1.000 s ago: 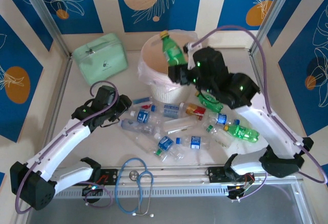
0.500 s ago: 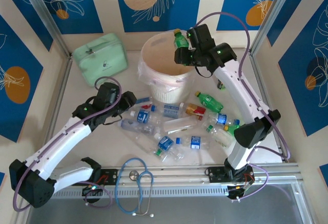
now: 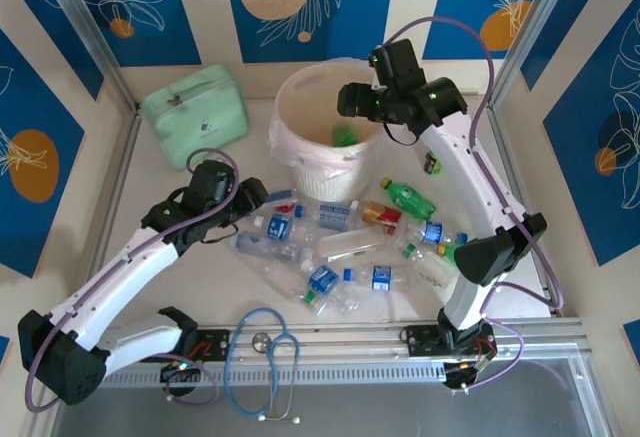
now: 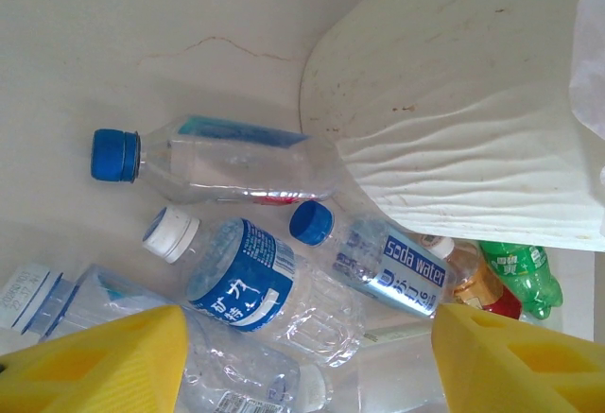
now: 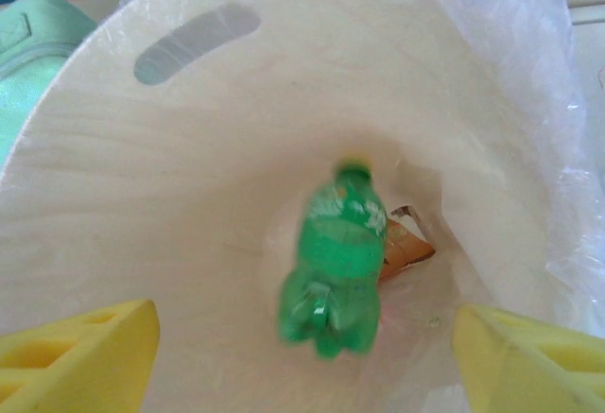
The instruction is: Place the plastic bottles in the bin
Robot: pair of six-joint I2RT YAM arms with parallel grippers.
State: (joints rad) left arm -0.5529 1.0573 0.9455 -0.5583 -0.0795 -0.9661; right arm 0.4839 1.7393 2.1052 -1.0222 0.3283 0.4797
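The right jaws hang over the bin (image 3: 305,107), spread wide with nothing between them. Straight below, a green bottle (image 5: 336,262) is inside the bin, clear of both fingers and smeared by blur in the right wrist view, so I read it as dropping or just landing. From above it's a green patch (image 3: 343,135) low against the bin's peach wall. I'd call that one delivered.

On the bench there's plenty left. A heap of plastic bottles (image 3: 322,279) sprawls on the near side of the bin, mostly clear with blue labels. A red-and-yellow one (image 3: 378,215) lies close to the bin's foot, and a green one (image 3: 408,197) sits just to its right.

The left jaws hover over the end of the heap nearest the bin's left flank. They're apart too, gripping nothing. Their camera shows a blue-capped bottle (image 4: 227,158) lying just beside the bin's wall. A white-capped one (image 4: 236,276) sits a little further from it, and a "soda water" bottle (image 4: 388,266) lies alongside.

So we're at the release, one of many, and the job looks early. Next, the right jaws need to come away from the bin and down onto another bottle. The left jaws need to drop, straddle one body across its width and close. These bottles are round and thin-walled, so a loose pinch may let one squirt out.
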